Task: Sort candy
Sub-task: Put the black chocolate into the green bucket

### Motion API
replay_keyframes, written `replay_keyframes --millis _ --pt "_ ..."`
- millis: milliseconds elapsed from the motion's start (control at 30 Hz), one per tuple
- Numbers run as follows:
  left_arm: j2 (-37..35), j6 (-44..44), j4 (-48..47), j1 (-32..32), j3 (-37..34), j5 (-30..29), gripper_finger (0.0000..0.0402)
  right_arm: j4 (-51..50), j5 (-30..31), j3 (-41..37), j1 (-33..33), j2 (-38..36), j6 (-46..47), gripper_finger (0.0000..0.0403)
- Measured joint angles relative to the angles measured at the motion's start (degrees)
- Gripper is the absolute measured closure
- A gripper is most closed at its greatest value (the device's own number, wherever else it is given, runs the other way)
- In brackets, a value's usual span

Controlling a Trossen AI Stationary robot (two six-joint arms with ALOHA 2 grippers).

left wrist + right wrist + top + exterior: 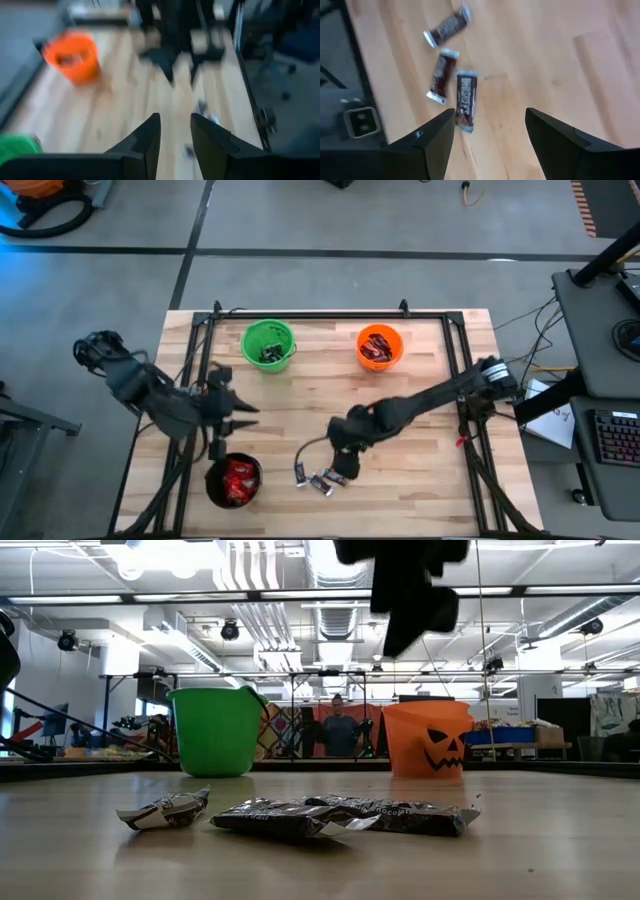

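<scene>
— Hanging over the wooden table (pixel 420 430), the right gripper (pixel 490 137) has its fingers spread wide and empty, correct?

— Yes. Three candy bars (pixel 466 98) lie on the boards just ahead of it and off toward one finger, the nearest one running lengthwise away from the claw.

— And the left gripper (pixel 175 135)?

— Farther off, beside the black bucket (pixel 232 481), fingers slightly apart, holding nothing.

— Anything in the way?

— Apparently not; the green bucket (pixel 268 344) and orange bucket (pixel 379 347) stand well apart at the far edge.
</scene>
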Motion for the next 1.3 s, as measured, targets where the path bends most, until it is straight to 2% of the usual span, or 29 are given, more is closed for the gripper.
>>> replay_keyframes --millis 167,300,367,567,900,1100,1300 --pt "-3.8 7.1 5.1 0.0 0.0 -6.5 0.0320 3.6 0.2 0.0 2.3 5.9 -0.4 0.0172" --pt "-5.7 7.6 5.6 0.0 0.0 -11.9 0.0323 4.0 0.8 0.0 5.3 9.5 -8.4 0.0178" --pt "-6.3 7.6 5.6 0.0 0.0 -13.3 0.0324 4.2 3.5 -0.2 6.9 11.6 -10.6 0.0181" --pt "-6.1 7.6 4.7 0.0 -0.1 -13.6 0.0324 7.0 4.5 -0.3 8.8 15.6 -10.0 0.0184" --pt "-2.7 7.4 1.0 0.0 -0.1 -13.6 0.0324 9.5 4.6 -0.3 8.8 15.8 -7.4 0.0184" --pt "-0.9 5.3 -0.9 0.0 -0.1 -13.5 0.0324 7.4 4.5 0.1 8.6 14.3 -3.4 0.0184" --pt "-0.3 5.2 -1.2 0.0 -0.1 -13.5 0.0324 11.8 4.6 0.2 9.3 14.5 -3.5 0.0184"
